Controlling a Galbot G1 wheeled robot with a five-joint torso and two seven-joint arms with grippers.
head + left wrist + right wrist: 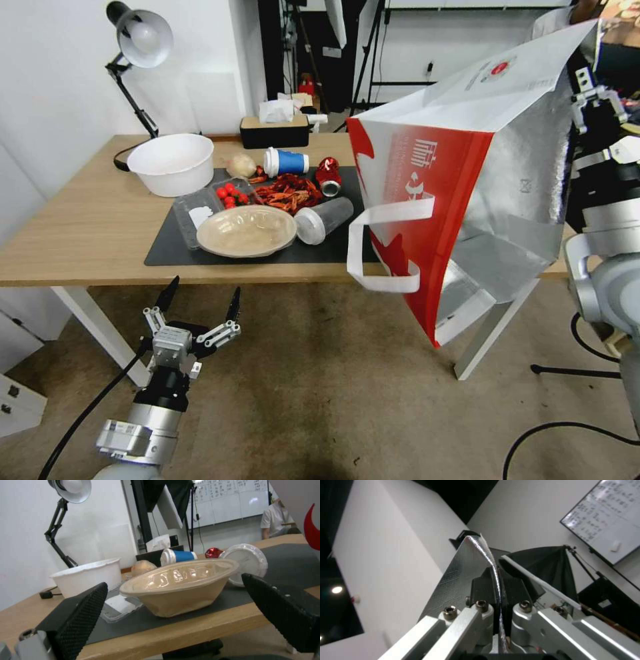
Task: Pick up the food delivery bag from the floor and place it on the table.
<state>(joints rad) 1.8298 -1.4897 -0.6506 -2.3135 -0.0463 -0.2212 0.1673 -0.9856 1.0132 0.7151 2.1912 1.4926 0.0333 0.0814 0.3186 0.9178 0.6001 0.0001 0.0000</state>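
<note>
A light wood table (80,233) carries a dark grey mat (167,250) crowded with containers. A white bowl (171,162) stands at the mat's far left corner; its inside is empty. A shallow beige bowl (247,230) sealed with clear film sits at the mat's front edge. A clear tray (200,207) holds small red tomatoes (230,193). A blue cup (285,162), a red can (328,175) and a clear lidded cup (323,220) all lie on their sides beside a heap of red chillies (288,191).

The food delivery bag (427,220) hangs tilted in the air at the table's right end, above the floor (313,400), its foil-lined mouth gaping. The right pincer (500,592) is clamped on the bag's upper foil edge. The left pincer (200,303) hovers low before the table, spread wide and holding nothing, well apart from the bag.
</note>
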